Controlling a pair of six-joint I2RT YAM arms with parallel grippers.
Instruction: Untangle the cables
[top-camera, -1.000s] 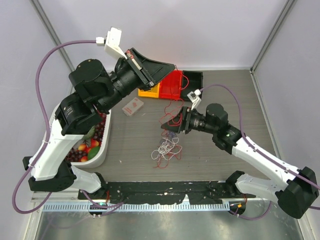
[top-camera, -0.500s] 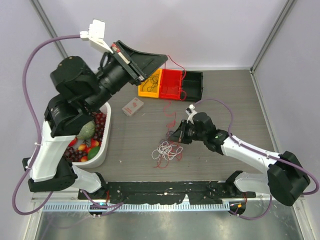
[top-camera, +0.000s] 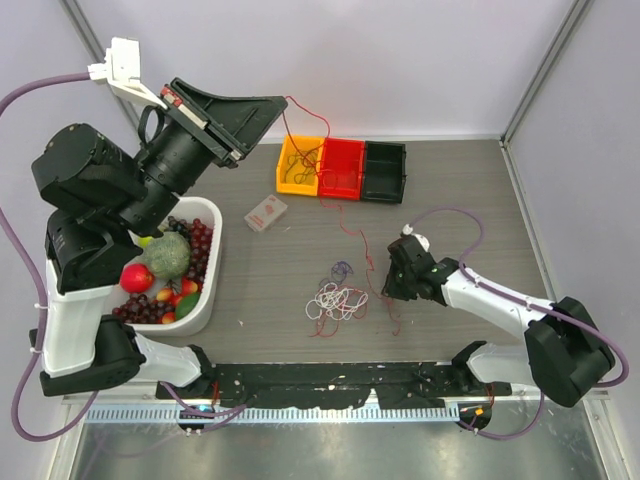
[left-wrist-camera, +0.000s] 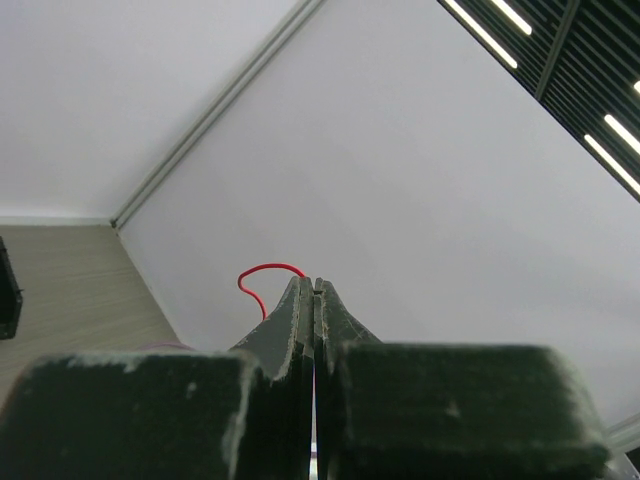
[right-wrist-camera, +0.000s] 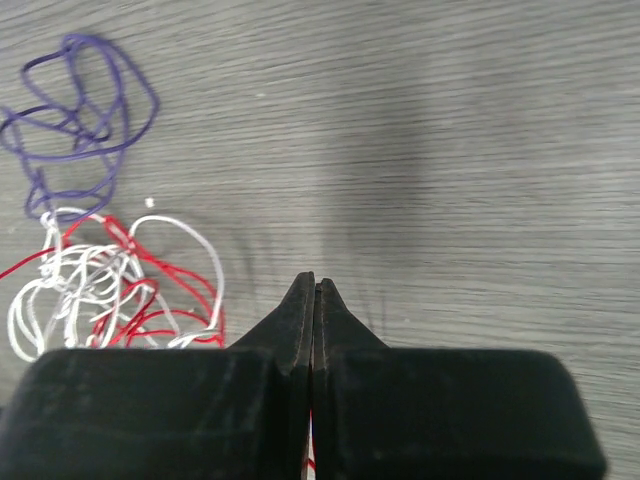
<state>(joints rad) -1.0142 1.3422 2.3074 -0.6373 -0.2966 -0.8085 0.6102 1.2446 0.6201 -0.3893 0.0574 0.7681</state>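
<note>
My left gripper (top-camera: 281, 101) is way up in the upper left of the top view, clamped on the red cable (left-wrist-camera: 266, 267). That cable trails down to my right gripper's fingertips. My right gripper (top-camera: 386, 286) is squeezed shut down on the table, just right of the white cable (top-camera: 335, 298) and purple cable (top-camera: 341, 270). Can't tell if it's pinching anything.

walls (top-camera: 420, 60): pale lilac | tabletop (top-camera: 450, 170): grey wood-grain | corner posts (top-camera: 543, 70): metal | ceiling lights (left-wrist-camera: 612, 162): lit strips
</note>
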